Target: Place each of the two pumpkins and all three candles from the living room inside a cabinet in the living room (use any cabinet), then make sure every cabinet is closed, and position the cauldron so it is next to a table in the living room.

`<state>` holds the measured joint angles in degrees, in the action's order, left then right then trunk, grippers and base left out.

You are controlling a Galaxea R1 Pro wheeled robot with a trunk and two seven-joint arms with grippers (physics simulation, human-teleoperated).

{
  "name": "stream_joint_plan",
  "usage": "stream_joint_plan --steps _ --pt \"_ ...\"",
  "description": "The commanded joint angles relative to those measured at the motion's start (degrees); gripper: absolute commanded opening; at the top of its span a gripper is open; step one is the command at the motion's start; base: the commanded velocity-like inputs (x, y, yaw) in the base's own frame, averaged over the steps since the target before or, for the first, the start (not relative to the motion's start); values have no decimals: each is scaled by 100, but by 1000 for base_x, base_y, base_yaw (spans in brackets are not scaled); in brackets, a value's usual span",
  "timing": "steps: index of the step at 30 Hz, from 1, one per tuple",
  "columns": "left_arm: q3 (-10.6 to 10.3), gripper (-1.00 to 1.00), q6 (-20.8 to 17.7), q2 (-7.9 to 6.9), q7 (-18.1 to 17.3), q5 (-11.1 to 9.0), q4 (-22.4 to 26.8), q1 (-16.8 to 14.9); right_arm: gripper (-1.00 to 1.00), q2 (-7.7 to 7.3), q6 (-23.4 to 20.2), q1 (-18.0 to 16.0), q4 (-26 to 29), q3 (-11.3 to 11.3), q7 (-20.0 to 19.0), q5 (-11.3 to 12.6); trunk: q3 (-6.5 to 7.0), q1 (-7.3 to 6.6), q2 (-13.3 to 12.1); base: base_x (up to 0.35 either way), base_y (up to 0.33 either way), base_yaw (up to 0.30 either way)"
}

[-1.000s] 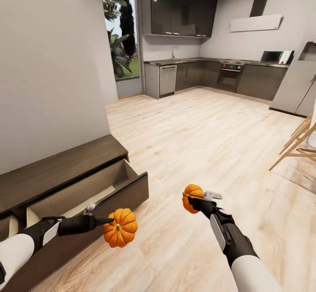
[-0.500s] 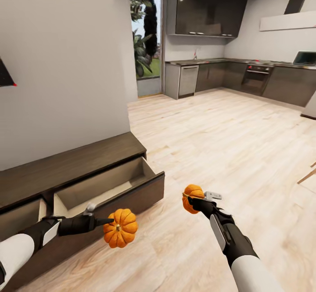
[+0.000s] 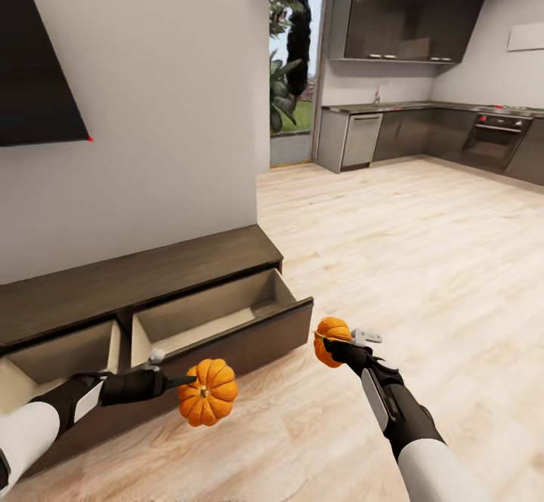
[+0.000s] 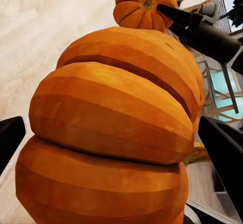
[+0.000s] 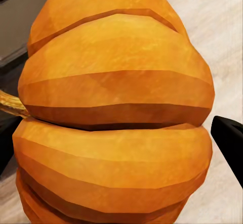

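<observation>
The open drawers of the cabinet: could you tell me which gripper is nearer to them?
Left. The left gripper with its pumpkin hangs just before the open drawers; the right gripper is farther out over the floor.

A big orange pumpkin (image 5: 116, 113) sits very close up, with a brown stem (image 5: 9, 104) at one side. Pale wood floor (image 5: 217, 32) lies behind it.

home | open-plan living room and kitchen | oven (image 3: 496, 130) | dishwasher (image 3: 360, 140) | wall TV (image 3: 38, 72) | wood floor (image 3: 423, 260)
</observation>
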<state>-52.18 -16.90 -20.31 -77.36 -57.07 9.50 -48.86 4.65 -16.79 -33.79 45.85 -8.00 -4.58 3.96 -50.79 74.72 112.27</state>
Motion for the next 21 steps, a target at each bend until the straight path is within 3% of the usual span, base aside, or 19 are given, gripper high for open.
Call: stream_joint_plan --steps 1,21 --pt "50 -100 2 1 1 -5 6 -1 -100 0 0 -3 3 1 4 8 1 0 0 0 0 288" --pt "48 -100 2 1 2 -5 0 -1 -100 0 0 3 3 1 3 8 1 0 0 0 0 288"
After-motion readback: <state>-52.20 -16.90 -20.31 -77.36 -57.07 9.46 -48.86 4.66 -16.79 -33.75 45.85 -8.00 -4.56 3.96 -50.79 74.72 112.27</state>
